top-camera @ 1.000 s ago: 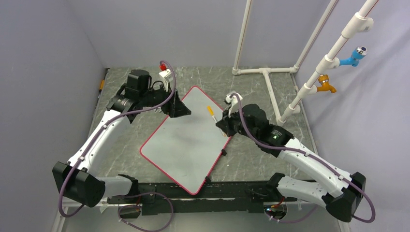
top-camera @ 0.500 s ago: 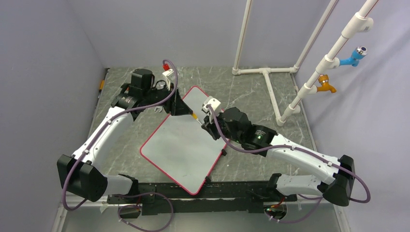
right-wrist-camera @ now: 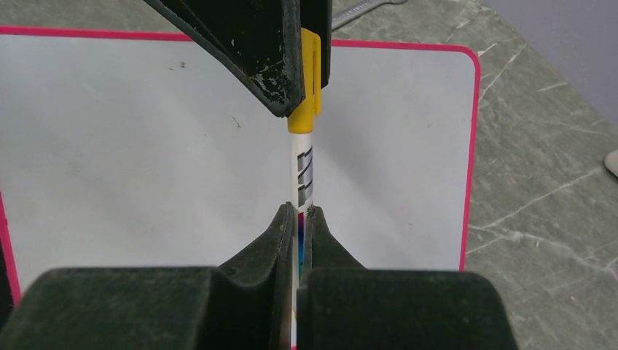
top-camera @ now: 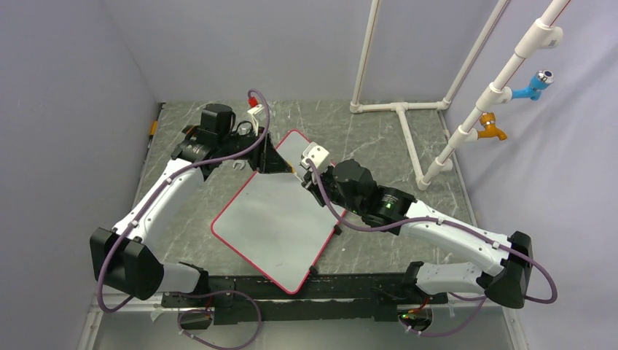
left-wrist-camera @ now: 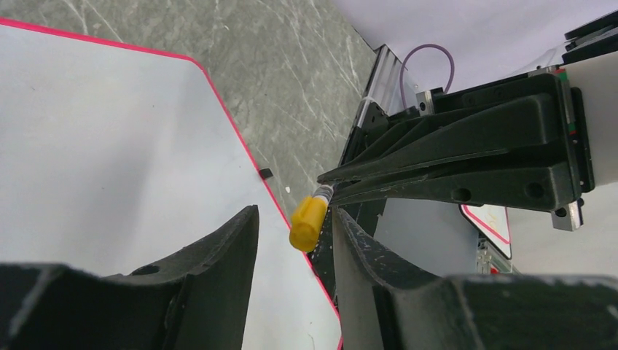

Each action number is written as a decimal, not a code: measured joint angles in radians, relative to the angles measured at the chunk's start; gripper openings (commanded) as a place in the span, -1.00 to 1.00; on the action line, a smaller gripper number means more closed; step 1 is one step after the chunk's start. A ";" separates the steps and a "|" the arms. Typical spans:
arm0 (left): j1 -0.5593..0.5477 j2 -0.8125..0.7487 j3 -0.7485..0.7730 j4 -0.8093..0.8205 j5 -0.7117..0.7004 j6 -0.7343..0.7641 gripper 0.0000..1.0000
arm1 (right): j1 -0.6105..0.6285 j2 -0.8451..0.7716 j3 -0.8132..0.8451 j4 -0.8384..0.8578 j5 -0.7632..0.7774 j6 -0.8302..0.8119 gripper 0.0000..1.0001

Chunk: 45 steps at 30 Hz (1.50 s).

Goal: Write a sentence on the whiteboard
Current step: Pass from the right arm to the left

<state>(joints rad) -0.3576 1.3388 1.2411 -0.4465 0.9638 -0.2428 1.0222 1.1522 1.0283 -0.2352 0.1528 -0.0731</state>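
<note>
Uncapping comes first: right tool (right-wrist-camera: 299, 219) clenches the marker (right-wrist-camera: 304, 171) above the blank whiteboard (top-camera: 270, 219) lying on the desk (top-camera: 379, 138); left tool (left-wrist-camera: 295, 216) straddles the yellow cap (left-wrist-camera: 308, 222), not yet clamped. Squeeze squarely, then pull straight along the barrel.

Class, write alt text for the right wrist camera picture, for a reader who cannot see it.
The right gripper, shut on a marker, holds it over a whiteboard with a red rim, its yellow cap sitting between the open fingers of the left gripper. Grey table shows at right.
</note>
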 measured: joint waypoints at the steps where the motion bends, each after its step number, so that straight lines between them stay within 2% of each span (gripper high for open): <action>1: 0.000 0.000 -0.002 0.002 0.003 -0.006 -0.07 | 0.001 0.003 0.000 0.002 0.000 -0.003 -1.00; 3: 0.000 0.001 -0.007 0.011 0.011 -0.011 -0.08 | 0.003 0.008 0.000 0.005 0.003 -0.007 -1.00; 14: 0.000 0.007 -0.009 0.024 0.043 -0.037 -0.44 | 0.013 0.020 0.001 0.013 0.021 -0.026 -1.00; 17: 0.000 0.013 -0.009 0.028 0.053 -0.042 -0.64 | 0.014 0.023 0.005 0.013 0.026 -0.032 -1.00; 19: 0.000 0.015 -0.011 0.037 0.063 -0.050 -0.92 | 0.016 0.026 0.005 0.015 0.031 -0.036 -1.00; 20: 0.000 0.015 -0.011 0.040 0.064 -0.051 -1.00 | 0.016 0.029 0.005 0.016 0.031 -0.037 -1.00; 28: 0.001 0.018 -0.011 0.053 0.068 -0.058 -1.00 | 0.018 0.034 0.006 0.024 0.053 -0.040 -1.00; 29: 0.001 0.018 -0.011 0.056 0.068 -0.058 -1.00 | 0.018 0.034 0.006 0.025 0.056 -0.039 -0.92; 32: 0.001 0.018 -0.014 0.064 0.068 -0.058 -1.00 | 0.018 0.034 0.006 0.026 0.060 -0.032 -0.27; 34: 0.001 0.018 -0.016 0.067 0.069 -0.058 -1.00 | 0.018 0.033 0.006 0.028 0.065 -0.023 0.08; 36: 0.001 0.018 -0.019 0.068 0.069 -0.057 -1.00 | 0.018 0.032 0.005 0.034 0.076 -0.014 0.33; 39: 0.001 0.015 -0.024 0.067 0.068 -0.054 -1.00 | 0.018 0.027 0.005 0.043 0.084 0.003 0.61; 45: 0.001 -0.015 -0.027 0.067 0.068 -0.046 -1.00 | 0.017 -0.011 -0.002 0.051 0.102 0.033 0.95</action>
<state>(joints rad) -0.3569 1.3235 1.2144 -0.3798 1.0317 -0.2886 1.0393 1.1412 1.0267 -0.1837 0.2550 -0.0402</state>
